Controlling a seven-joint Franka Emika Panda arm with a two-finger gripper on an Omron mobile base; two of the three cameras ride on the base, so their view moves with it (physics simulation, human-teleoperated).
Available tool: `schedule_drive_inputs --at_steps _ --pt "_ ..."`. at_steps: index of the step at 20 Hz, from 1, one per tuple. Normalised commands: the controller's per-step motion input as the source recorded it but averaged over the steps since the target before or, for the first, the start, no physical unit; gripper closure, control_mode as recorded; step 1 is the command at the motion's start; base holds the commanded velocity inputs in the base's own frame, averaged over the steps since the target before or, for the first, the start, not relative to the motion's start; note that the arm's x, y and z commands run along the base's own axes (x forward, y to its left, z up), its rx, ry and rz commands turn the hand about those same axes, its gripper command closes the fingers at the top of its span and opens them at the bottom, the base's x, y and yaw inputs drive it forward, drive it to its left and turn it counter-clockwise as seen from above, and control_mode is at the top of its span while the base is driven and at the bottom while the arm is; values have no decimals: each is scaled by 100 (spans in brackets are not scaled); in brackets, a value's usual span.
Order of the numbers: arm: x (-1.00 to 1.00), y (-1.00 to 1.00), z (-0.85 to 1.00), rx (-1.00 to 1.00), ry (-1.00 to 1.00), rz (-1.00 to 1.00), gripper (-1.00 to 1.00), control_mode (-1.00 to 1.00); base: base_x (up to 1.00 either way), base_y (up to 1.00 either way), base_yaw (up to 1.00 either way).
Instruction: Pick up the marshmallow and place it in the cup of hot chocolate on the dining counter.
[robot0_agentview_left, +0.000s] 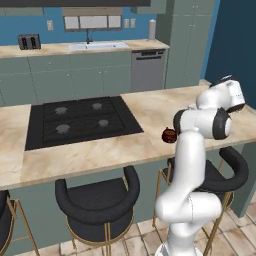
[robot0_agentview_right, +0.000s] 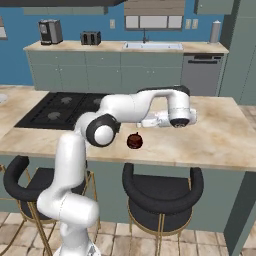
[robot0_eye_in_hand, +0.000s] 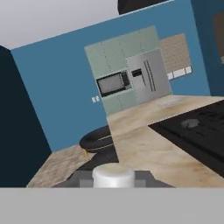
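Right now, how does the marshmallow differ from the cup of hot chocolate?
The marshmallow is white; the cup is dark red-brown. The marshmallow sits between the gripper's fingers, while the cup stands on the beige counter. The marshmallow is a short cylinder with a flat top; the cup is squat and rounded. Both are small.

Kitchen fittings beyond the job
Black cooktop (robot0_agentview_left: 80, 120) inset left; toaster (robot0_agentview_left: 29, 42), sink (robot0_agentview_left: 98, 46), dishwasher (robot0_agentview_left: 148, 70) along the back wall.

Blue walls (robot0_agentview_left: 15, 22), grey-green cabinets (robot0_agentview_right: 100, 70), tiled floor (robot0_agentview_right: 210, 245).
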Motion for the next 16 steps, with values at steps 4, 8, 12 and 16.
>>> schedule_drive_inputs --at_steps 4,8,12,16 --pt "0 5 -3 -7 -16 27 100 -100 0 0 0" --pt "0 12 -1 -8 -15 22 100 -100 0 0 0" --pt "0 38 -9 -13 -17 2 100 -100 0 0 0" --pt "-1 60 -35 -11 -10 -1 100 -100 0 0 0"
